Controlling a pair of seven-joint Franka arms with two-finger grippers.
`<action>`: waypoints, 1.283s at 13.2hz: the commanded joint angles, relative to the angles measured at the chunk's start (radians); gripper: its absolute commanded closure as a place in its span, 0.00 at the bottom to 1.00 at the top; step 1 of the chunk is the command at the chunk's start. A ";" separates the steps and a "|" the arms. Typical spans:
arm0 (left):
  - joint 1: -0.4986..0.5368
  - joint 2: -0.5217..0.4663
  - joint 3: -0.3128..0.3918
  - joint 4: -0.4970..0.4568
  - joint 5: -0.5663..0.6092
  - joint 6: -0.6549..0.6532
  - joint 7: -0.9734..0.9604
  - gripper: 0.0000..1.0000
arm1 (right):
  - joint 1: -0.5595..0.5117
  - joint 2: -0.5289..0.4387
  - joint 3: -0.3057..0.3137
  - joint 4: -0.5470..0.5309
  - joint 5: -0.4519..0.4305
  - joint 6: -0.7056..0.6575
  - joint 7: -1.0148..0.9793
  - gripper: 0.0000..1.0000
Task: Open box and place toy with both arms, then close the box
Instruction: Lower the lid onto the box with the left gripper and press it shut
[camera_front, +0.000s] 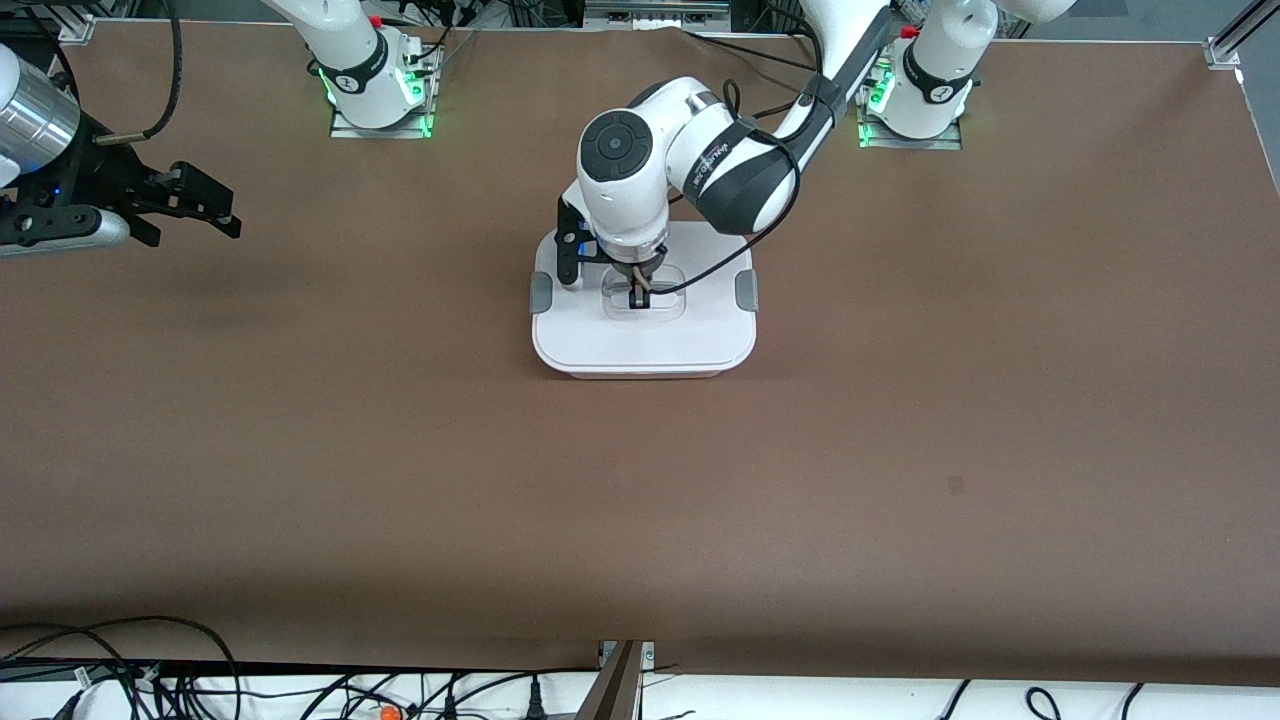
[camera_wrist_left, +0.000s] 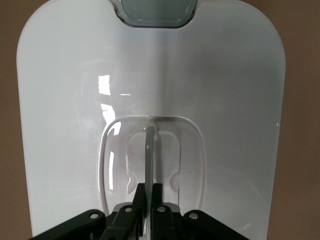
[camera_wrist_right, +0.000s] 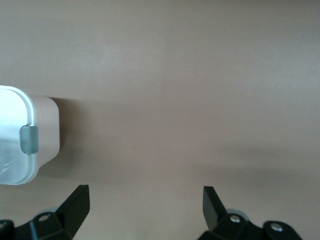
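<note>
The box (camera_front: 645, 340) stands on the brown table with its white lid (camera_wrist_left: 65, 100) on and grey side clips (camera_front: 541, 291) at both ends. My left gripper (camera_front: 638, 297) is down in the lid's recessed middle, shut on the clear upright handle (camera_wrist_left: 150, 150). My right gripper (camera_front: 205, 205) is open and empty, up over the table toward the right arm's end, well apart from the box. The box's end with one grey clip shows in the right wrist view (camera_wrist_right: 30, 140). The toy is out of view.
The brown table (camera_front: 640, 500) spreads wide around the box. Cables (camera_front: 150, 680) lie along the table's edge nearest the front camera. The arm bases (camera_front: 375, 90) stand at the edge farthest from that camera.
</note>
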 joint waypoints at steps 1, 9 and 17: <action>-0.009 0.022 0.005 0.030 0.032 -0.006 -0.021 1.00 | -0.015 -0.020 0.014 -0.008 -0.022 0.006 -0.001 0.00; -0.027 0.014 0.005 0.002 0.037 -0.035 -0.019 1.00 | -0.015 -0.021 0.017 -0.002 -0.025 -0.001 -0.001 0.00; -0.012 0.005 0.014 0.022 0.068 -0.035 -0.018 0.00 | -0.015 -0.011 0.019 0.006 -0.051 0.011 0.001 0.00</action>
